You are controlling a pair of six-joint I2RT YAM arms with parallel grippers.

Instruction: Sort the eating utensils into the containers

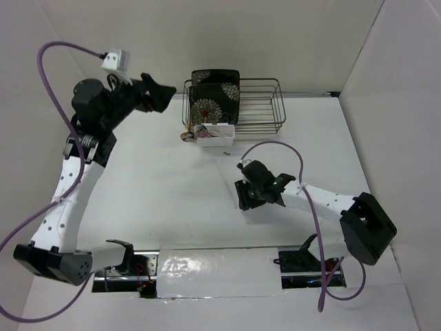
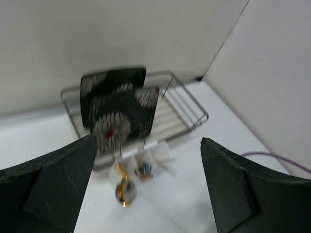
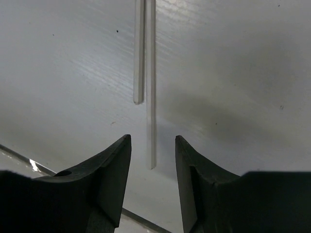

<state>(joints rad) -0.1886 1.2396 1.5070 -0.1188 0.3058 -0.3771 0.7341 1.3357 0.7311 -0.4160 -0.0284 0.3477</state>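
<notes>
Two pale chopsticks (image 3: 151,87) lie side by side on the white table. My right gripper (image 3: 153,141) is open and low over them, the near end of the longer stick between its fingertips; I cannot tell if they touch. It shows in the top view (image 1: 247,194) at the table's middle. The small white tub (image 1: 216,136) stands in front of the wire rack, with utensils inside. An iridescent gold spoon (image 2: 125,191) sticks out at its left end. My left gripper (image 1: 160,96) is open and empty, raised left of the rack, looking down at the tub (image 2: 158,151).
A dark wire rack (image 1: 265,105) at the back holds a black floral plate (image 1: 215,95); two such plates (image 2: 124,116) show in the left wrist view. White walls enclose the table at the back and right. A purple cable (image 1: 286,148) arcs over the right arm.
</notes>
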